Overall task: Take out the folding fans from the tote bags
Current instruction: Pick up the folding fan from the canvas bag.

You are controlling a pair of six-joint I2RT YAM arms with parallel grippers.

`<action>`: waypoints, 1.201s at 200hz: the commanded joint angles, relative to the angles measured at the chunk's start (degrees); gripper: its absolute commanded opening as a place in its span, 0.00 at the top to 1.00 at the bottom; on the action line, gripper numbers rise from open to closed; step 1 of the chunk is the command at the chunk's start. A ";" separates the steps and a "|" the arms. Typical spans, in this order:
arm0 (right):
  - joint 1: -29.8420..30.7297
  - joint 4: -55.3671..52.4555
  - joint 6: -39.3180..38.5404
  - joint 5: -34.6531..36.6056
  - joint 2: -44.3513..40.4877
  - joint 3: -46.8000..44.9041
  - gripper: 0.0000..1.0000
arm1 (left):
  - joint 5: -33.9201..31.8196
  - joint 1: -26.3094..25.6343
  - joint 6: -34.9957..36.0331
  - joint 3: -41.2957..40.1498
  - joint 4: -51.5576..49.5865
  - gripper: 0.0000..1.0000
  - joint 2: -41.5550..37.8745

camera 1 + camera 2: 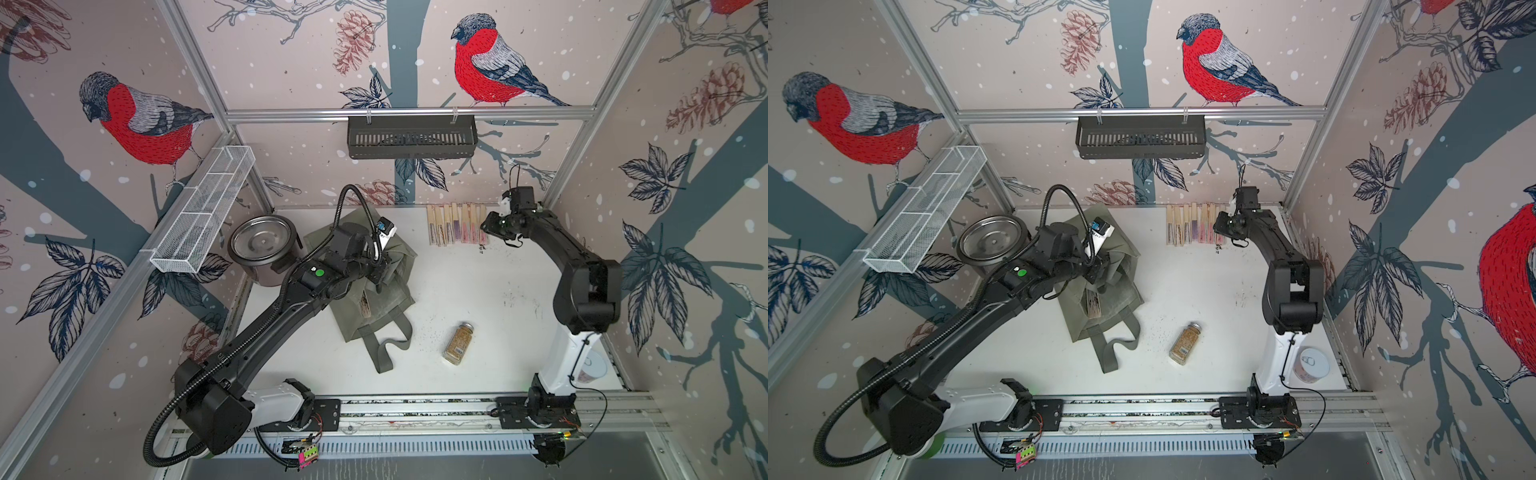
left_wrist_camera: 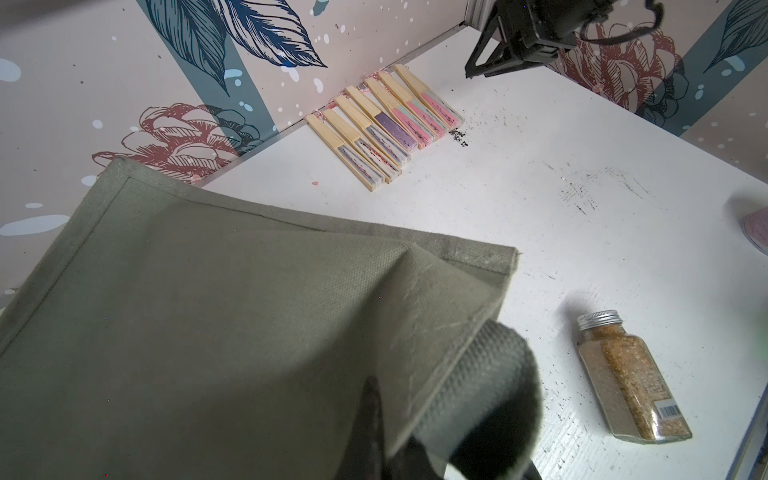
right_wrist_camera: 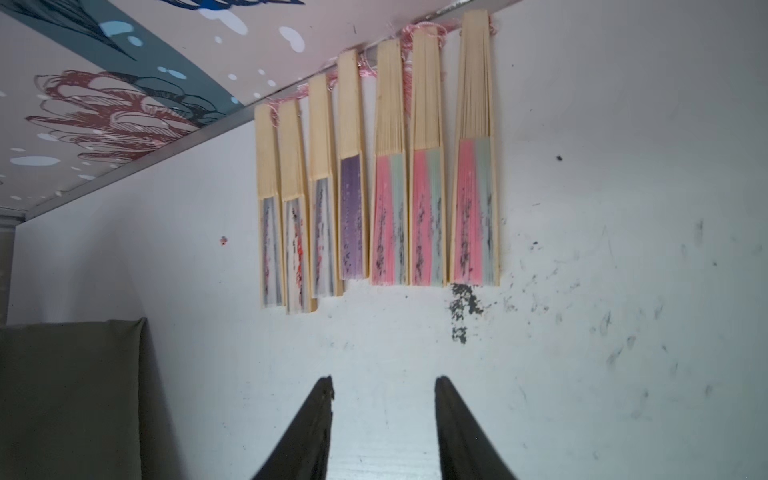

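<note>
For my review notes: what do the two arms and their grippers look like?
The left arm and right arm are black with white base links, mounted on a shared silver rail. The left one carries a ribbed black cable hose and a round green sticker; the right has a thin black cable. The right gripper has slim, tapered black fingers.

You'll find the olive-grey fabric tote bag left of centre, with the round steel pot just beside it on the left. The slim bamboo folding fans lie side by side against the back wall, right of the bag. The glass spice jar lies in front of them.
</note>
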 commanded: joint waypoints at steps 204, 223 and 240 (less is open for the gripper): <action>58.07 40.25 29.37 21.21 -28.15 -48.33 0.69 | 0.79 -0.06 0.20 0.27 2.44 1.00 -0.26; 58.59 41.39 30.54 20.81 -25.68 -47.18 0.70 | 0.83 -0.03 0.11 0.31 2.43 1.00 -0.43; 58.68 43.05 31.69 19.87 -23.31 -46.65 0.71 | 0.51 -0.07 0.17 0.17 2.62 1.00 -0.71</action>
